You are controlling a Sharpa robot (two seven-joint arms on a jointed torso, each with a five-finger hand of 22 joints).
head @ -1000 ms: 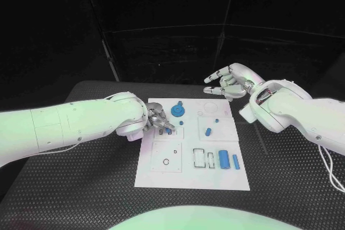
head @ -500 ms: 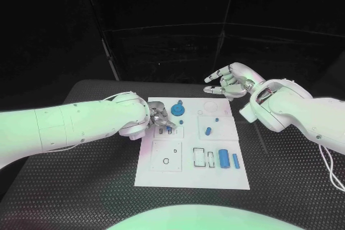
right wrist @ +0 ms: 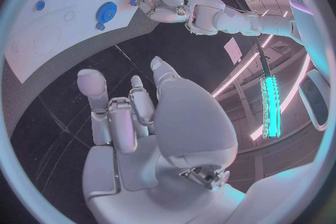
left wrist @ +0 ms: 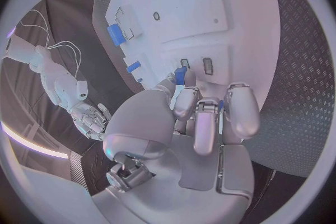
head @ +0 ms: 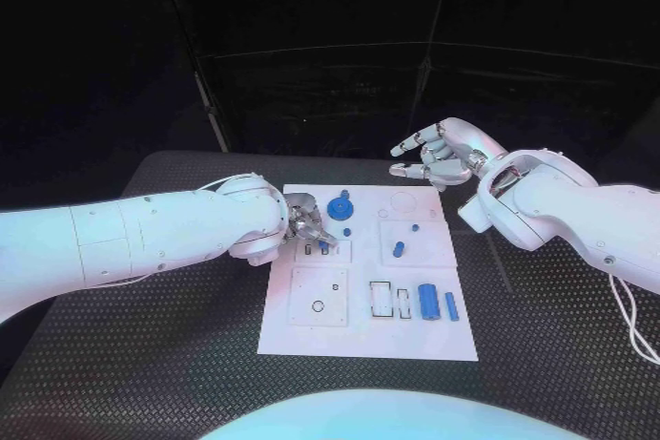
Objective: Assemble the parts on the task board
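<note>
The white task board [head: 360, 337] lies in the middle of the table. My left hand [head: 305, 220] hovers over its far left corner with its fingers curled in. In the left wrist view its fingertips [left wrist: 187, 102] pinch a small blue part [left wrist: 181, 75] just above two small slots [left wrist: 196, 65]. A blue gear [head: 341, 209] sits right of that hand. Small blue pieces [head: 398, 250] lie mid-board. A blue cylinder [head: 428, 302] and a blue bar [head: 451, 306] rest near the right edge. My right hand [head: 435, 156] hangs in the air beyond the board's far edge, fingers partly curled, holding nothing.
The board's near-left panel [head: 319, 297] has small holes, and empty rectangular outlines [head: 381, 300] sit beside the cylinder. Black textured table [head: 152, 364] surrounds the board on all sides. My left forearm [head: 152, 235] crosses the table's left side.
My left hand has stayed in place over the board, fingers still curled. The right hand has stayed almost still.
</note>
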